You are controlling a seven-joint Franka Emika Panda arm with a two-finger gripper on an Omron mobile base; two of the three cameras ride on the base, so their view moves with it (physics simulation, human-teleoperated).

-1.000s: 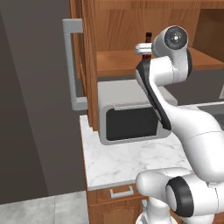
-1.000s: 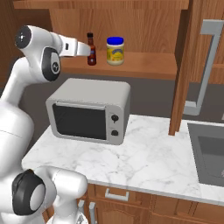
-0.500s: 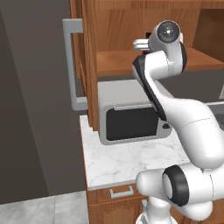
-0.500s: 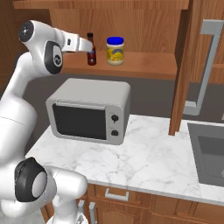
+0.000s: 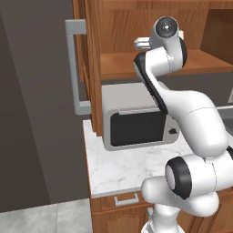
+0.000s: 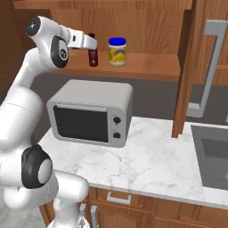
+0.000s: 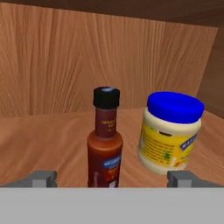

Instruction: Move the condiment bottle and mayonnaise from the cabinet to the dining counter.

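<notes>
On the wooden shelf [image 6: 147, 70] of the open wall cabinet [image 6: 133, 18] stands the slim dark red-brown condiment bottle [image 6: 93, 57] with its black cap. The mayonnaise [image 6: 117, 51], a pale yellow jar with a blue lid, stands just to its right, apart from it. My gripper [image 6: 88, 42] is open and level with the bottle's neck, right in front of it. In the hand view the bottle [image 7: 105, 144] stands upright between my spread fingertips [image 7: 42, 178], untouched, and the mayonnaise [image 7: 170, 133] is at the right. The dining counter is out of view.
A grey microwave [image 6: 91, 111] sits under the shelf on a narrow marble worktop [image 6: 151, 160] with drawers. The open cabinet doors carry long grey handles [image 6: 209, 67] [image 5: 75, 68]. A sink [image 6: 216, 160] lies at the right.
The hand has risen and reached further into the cabinet, closing in on the condiment bottle. Bottle and jar have not moved.
</notes>
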